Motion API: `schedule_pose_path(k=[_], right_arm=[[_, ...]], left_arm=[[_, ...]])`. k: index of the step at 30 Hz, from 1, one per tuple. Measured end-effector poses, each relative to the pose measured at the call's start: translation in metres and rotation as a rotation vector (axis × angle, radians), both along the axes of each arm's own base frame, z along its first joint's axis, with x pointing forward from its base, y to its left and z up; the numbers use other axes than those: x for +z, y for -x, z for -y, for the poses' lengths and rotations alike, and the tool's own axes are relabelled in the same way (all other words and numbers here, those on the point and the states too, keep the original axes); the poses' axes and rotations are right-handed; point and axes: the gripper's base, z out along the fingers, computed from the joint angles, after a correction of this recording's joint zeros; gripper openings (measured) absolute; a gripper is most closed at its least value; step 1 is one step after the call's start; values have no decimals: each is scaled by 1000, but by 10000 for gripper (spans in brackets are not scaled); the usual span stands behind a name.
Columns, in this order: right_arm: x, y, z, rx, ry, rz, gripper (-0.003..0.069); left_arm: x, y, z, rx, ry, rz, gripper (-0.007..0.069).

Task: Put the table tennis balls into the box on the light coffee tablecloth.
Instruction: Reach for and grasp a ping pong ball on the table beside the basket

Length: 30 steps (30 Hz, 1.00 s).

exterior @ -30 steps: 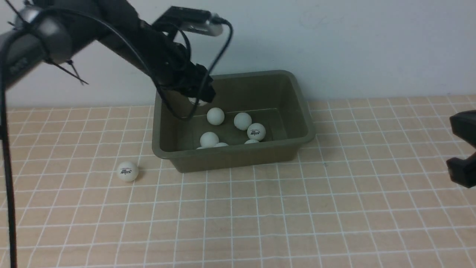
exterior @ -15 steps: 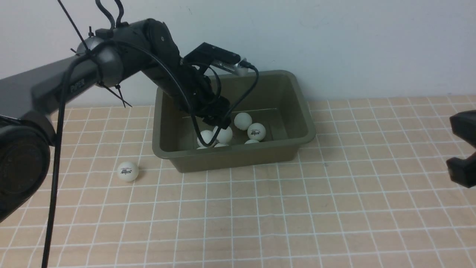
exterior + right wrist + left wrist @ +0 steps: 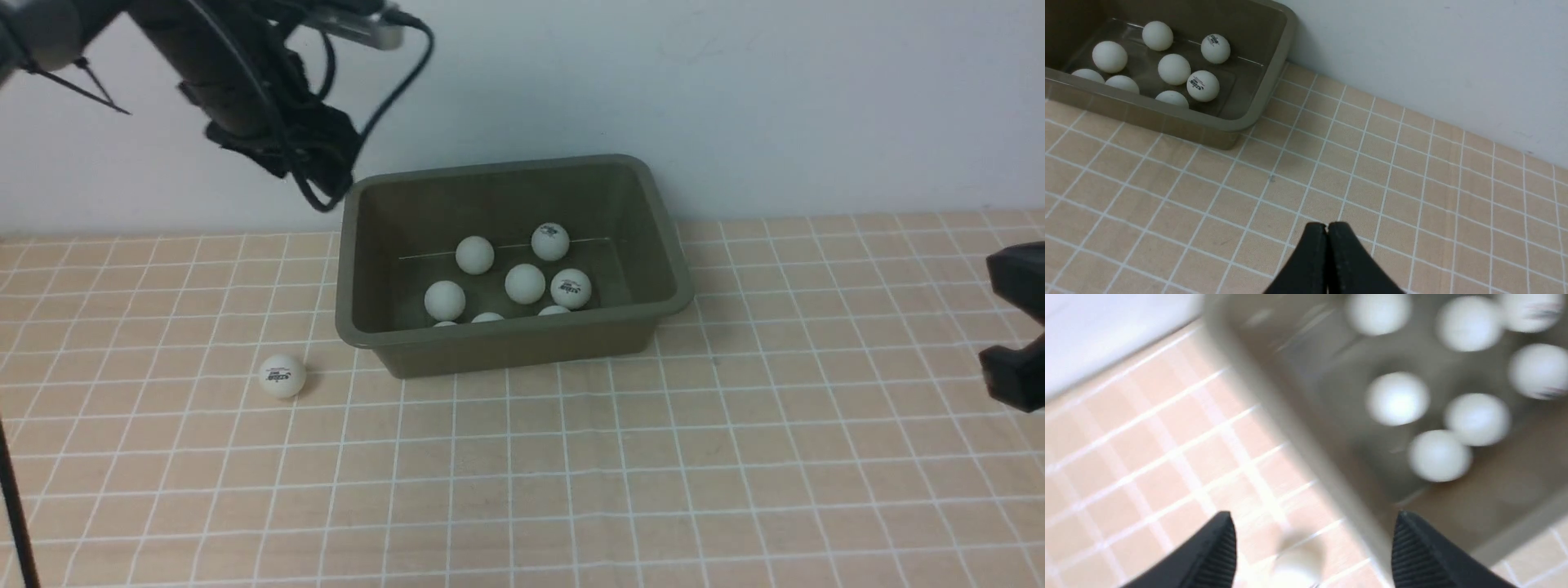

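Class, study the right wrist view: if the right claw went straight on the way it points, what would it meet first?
The right claw would probably meet the bare cloth first; no ball or box wall shows in that line, though depth is hard to judge.

There's dark printing on a few of the balls (image 3: 282, 376), but honestly it's too small to read.

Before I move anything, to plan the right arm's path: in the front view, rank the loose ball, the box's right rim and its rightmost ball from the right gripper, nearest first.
From the right gripper:
1. Right rim, on the box's near side.
2. Rightmost ball, inside the box.
3. Loose ball, left of the box.
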Motion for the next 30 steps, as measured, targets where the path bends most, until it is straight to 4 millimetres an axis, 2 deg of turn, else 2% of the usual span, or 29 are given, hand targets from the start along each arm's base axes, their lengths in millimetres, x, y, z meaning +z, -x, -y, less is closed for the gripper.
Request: schedule_pose_path(k=[1,3,5,11,15,20,27,30], right_arm=[[0,0,0,0,0,0,-18],[0,0,0,0,0,0,-18],[0,0,0,0,0,0,-18],[0,0,0,0,0,0,-18],[0,0,0,0,0,0,-18],[0,0,0,-2,-3,-1,-18],[0,0,0,-3,-6,0,-18],[0,0,0,-3,-7,0,-18]], left_arm=[[-1,1,-4,20,4,-9,424],[-15,4,-27,90,10,-66,424],[-29,7,-36,117,11,-119,424],[-81,26,-36,98,7,-305,424],[-103,34,-36,99,4,-340,424],[-115,35,-36,105,6,-322,424],[-126,28,-32,87,1,-281,424],[-137,25,-28,78,1,-284,424]])
